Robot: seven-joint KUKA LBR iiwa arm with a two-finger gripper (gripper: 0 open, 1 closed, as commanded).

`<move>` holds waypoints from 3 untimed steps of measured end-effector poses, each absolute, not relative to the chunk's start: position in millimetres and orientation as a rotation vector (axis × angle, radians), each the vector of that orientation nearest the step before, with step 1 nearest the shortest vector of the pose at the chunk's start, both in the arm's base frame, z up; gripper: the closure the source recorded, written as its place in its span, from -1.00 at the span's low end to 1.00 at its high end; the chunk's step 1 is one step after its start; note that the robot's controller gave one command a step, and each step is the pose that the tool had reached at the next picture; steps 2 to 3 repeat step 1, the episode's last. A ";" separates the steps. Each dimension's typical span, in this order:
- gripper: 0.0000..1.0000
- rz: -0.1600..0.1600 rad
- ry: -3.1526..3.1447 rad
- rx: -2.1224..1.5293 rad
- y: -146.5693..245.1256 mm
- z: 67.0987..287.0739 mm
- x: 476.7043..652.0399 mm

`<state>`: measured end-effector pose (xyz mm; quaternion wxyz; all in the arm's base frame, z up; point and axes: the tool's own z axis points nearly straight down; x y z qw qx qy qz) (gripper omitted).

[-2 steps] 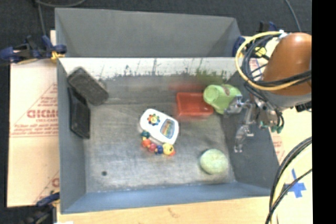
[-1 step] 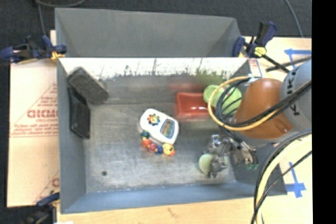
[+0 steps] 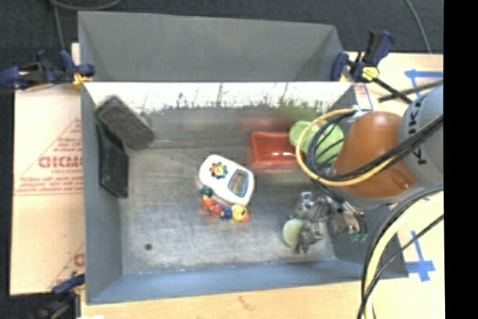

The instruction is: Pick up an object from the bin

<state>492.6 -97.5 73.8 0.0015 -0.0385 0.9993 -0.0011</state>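
Note:
My gripper (image 3: 312, 222) is low in the bin's front right corner, under the orange wrist cover. A small pale green ball (image 3: 290, 233) lies right against its left side, partly hidden by it. Whether the ball is held I cannot tell. A white toy (image 3: 226, 180) with a colourful panel and a row of bright beads along its near edge lies in the middle of the bin, well left of the gripper. Behind the gripper, a red box (image 3: 270, 149) rests by the back wall, with a larger green ball (image 3: 323, 140) at its right end behind the yellow cable.
A dark grey sponge-like block (image 3: 124, 122) leans in the back left corner. A flat black slab (image 3: 113, 160) stands along the left wall below it. Bare bin floor stretches across the front left. The arm and its cables cover the right side.

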 end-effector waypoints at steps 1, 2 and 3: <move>1.00 -0.004 3.136 -0.085 -140.1 213.7 500.2; 1.00 -0.004 3.136 -0.085 -140.1 213.7 500.2; 1.00 -0.004 3.136 -0.085 -140.1 213.7 500.2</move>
